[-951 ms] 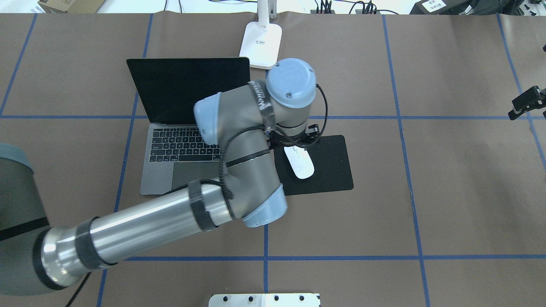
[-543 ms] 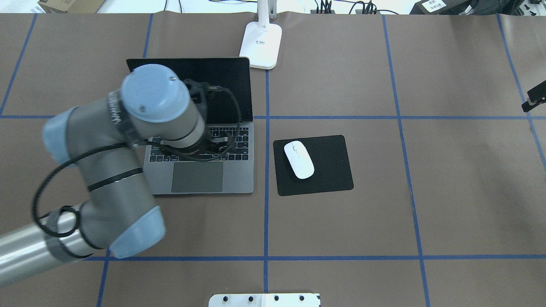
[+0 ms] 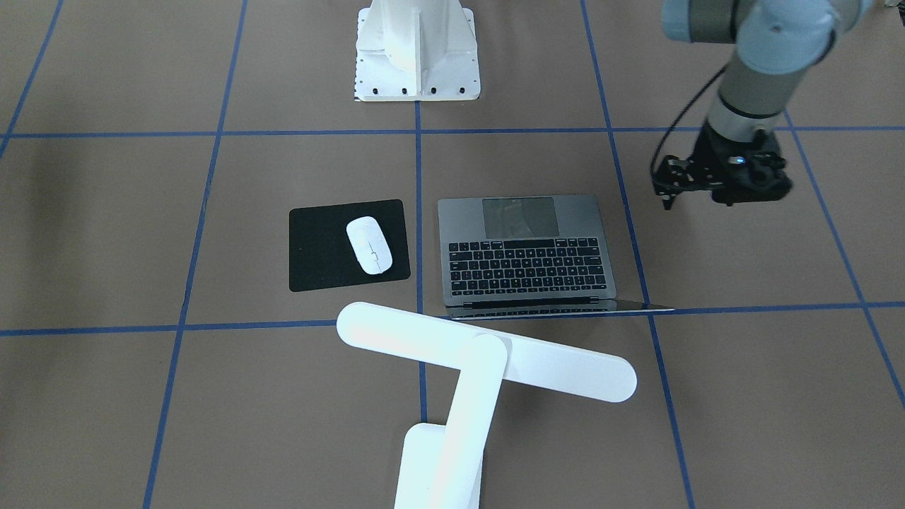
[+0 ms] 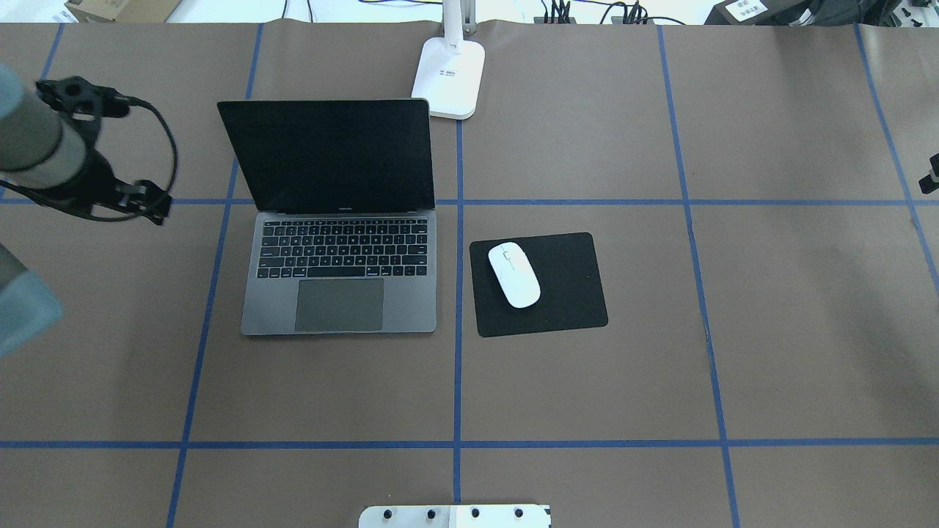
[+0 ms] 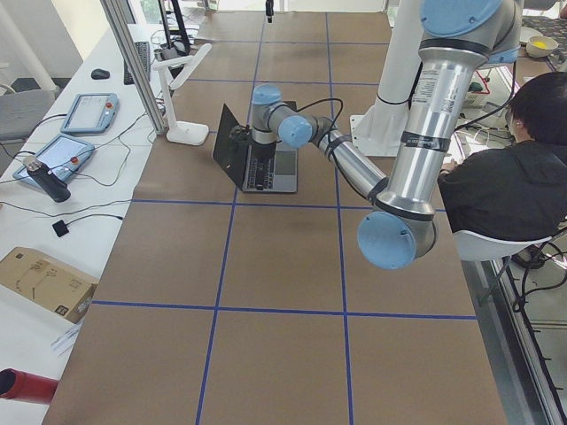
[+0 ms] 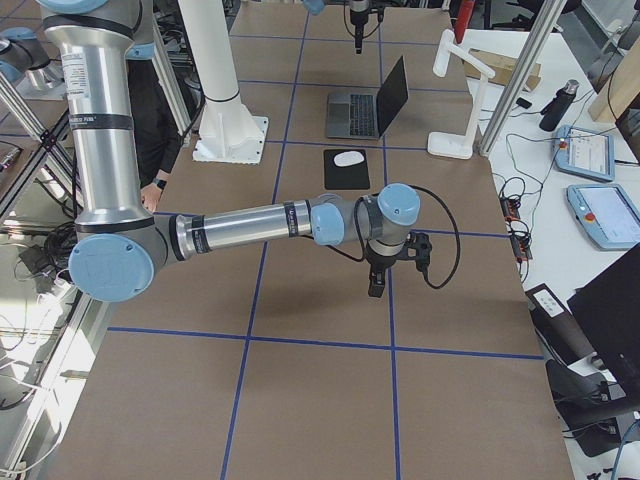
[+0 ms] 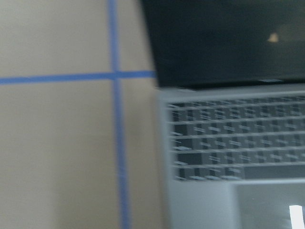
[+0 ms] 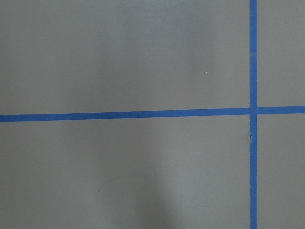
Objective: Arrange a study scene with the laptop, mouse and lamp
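From across the surface, the laptop lies open in the middle of the frame, trackpad toward the top. Just left of it the mouse rests on a black mat. The lamp fills the lower middle, its bar head slanting across the laptop's screen edge. A white pedestal stands at top centre. My left tool hangs in the upper right, apart from the laptop. It is open.

From overhead, the laptop sits left of centre with its dark screen raised. The mouse lies at a slant on the mat to its right. The lamp's base stands at the top, beside the screen's upper right corner. My left tool is at the left edge. Only a sliver of my right tool shows at the right edge, so I cannot tell its state.

From the left end, my near arm reaches to the laptop in the upper middle. A person sits at the right edge.

From the right end, my right tool points down above bare surface at centre. The laptop, mouse and lamp are higher in the frame.

My left wrist view is blurred: keyboard and screen on the right, crossed blue tape on the left.

My right wrist view shows only surface and tape.
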Robot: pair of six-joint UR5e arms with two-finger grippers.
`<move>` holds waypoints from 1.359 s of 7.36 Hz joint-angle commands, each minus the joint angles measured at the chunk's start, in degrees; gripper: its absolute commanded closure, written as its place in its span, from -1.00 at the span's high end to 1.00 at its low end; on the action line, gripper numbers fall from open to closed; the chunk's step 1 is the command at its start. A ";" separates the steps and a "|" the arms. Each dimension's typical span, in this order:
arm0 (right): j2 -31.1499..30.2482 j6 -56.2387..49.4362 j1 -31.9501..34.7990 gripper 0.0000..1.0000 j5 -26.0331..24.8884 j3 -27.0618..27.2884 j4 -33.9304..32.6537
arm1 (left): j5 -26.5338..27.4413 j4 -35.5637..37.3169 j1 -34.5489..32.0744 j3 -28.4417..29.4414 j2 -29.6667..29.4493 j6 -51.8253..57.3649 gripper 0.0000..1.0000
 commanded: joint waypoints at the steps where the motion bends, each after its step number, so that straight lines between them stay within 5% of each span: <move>1: -0.88 -0.08 0.45 0.99 0.26 0.00 0.05 | -10.48 -0.29 -18.47 13.94 1.12 24.20 0.99; 3: -1.15 0.36 1.24 0.99 0.70 0.09 0.05 | -10.68 -5.09 -27.99 24.86 1.12 35.25 0.99; 10: -6.42 -0.17 7.31 0.99 5.88 -0.08 0.05 | -12.88 -5.65 -32.69 24.11 7.97 37.05 0.99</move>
